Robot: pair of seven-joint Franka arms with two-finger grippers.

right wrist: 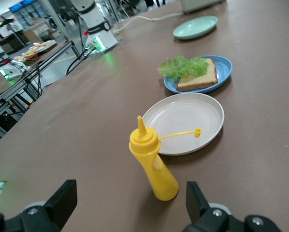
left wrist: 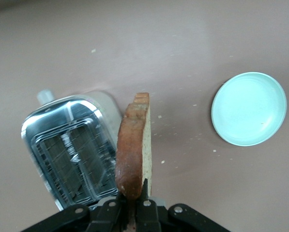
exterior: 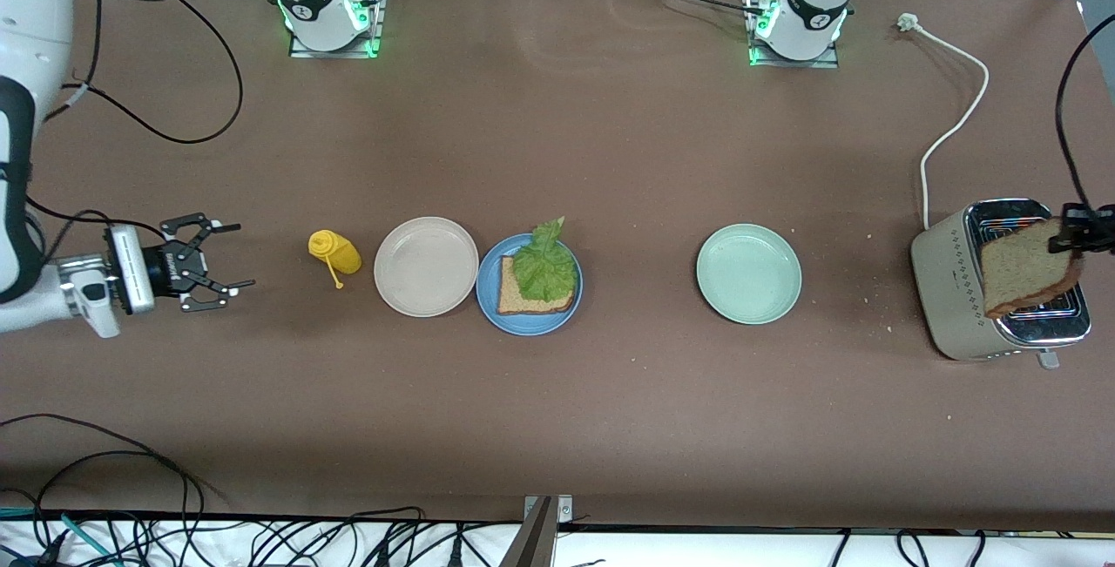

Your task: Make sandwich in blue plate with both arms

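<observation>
1. Nearest to the front camera, along the table (exterior: 557, 428) edge, runs a tangle of black cables (exterior: 104, 497).
2. Next comes a row of things across the middle of the table. Toward the left arm's end stands a silver toaster (exterior: 958, 288), its white cord (exterior: 958, 123) trailing up toward the arms' bases.
3. Over the toaster hangs the left gripper (exterior: 1067, 240), clenched on the edge of a slice of brown bread (exterior: 1028, 266); the left wrist view shows the slice (left wrist: 133, 150) edge-on and upright between the fingers (left wrist: 144, 205), above the toaster's slots (left wrist: 69, 157).
4. Well apart from the toaster, toward the middle, sits the pale green plate (exterior: 748, 273), bare.
5. Further along lies the blue plate (exterior: 529, 285) with the sandwich so far: one bread slice (exterior: 523, 299) flat on it and a ruffled lettuce leaf (exterior: 545, 264) on top, reaching over the plate's rim.
6. Touching the blue plate, toward the right arm's end, is the beige plate (exterior: 426, 266).
7. Just beside that stands a yellow squeeze bottle (exterior: 334, 252), its cap tether reaching over the beige plate's rim in the right wrist view (right wrist: 153, 164).
8. Near the bottle, low over the table, the right gripper (exterior: 231, 255) is released, jaws wide and holding nothing.
9. Farthest off, both arms' bases (exterior: 793, 23) glow green.
</observation>
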